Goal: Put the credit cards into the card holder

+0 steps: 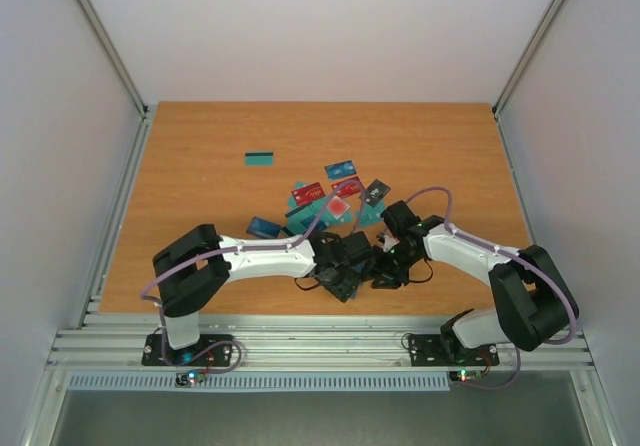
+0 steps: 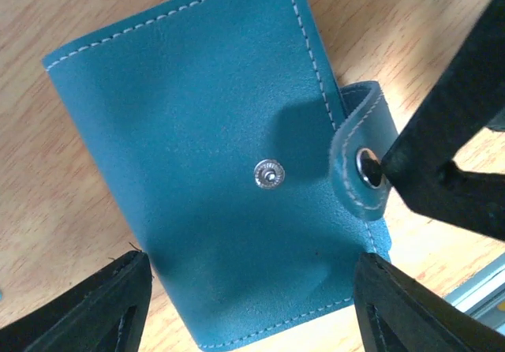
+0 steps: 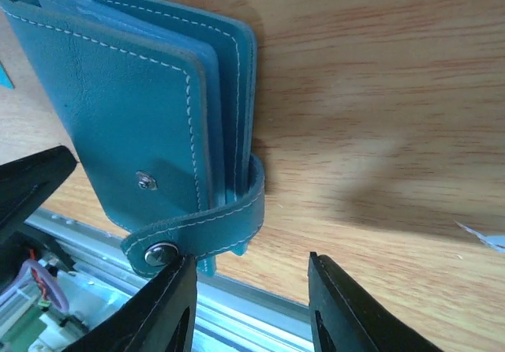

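The card holder (image 2: 197, 115) is a teal-blue stitched wallet lying closed on the wood; it also shows in the right wrist view (image 3: 118, 91). Its strap (image 2: 359, 159) is unsnapped and curls up off the stud (image 2: 269, 173). My left gripper (image 2: 252, 305) is open, its fingers standing at either side of the wallet's near end. My right gripper (image 3: 248, 305) is open, with one finger (image 3: 158, 312) against the strap's snap end (image 3: 162, 251). In the top view both grippers, left (image 1: 345, 266) and right (image 1: 385, 261), meet and hide the wallet. Credit cards (image 1: 320, 198) lie scattered behind them.
One teal card (image 1: 260, 159) lies apart at the back left. A blue card (image 1: 263, 228) lies beside the left arm. The table's metal front rail (image 3: 260, 312) runs close under the wallet. White walls enclose the table on three sides.
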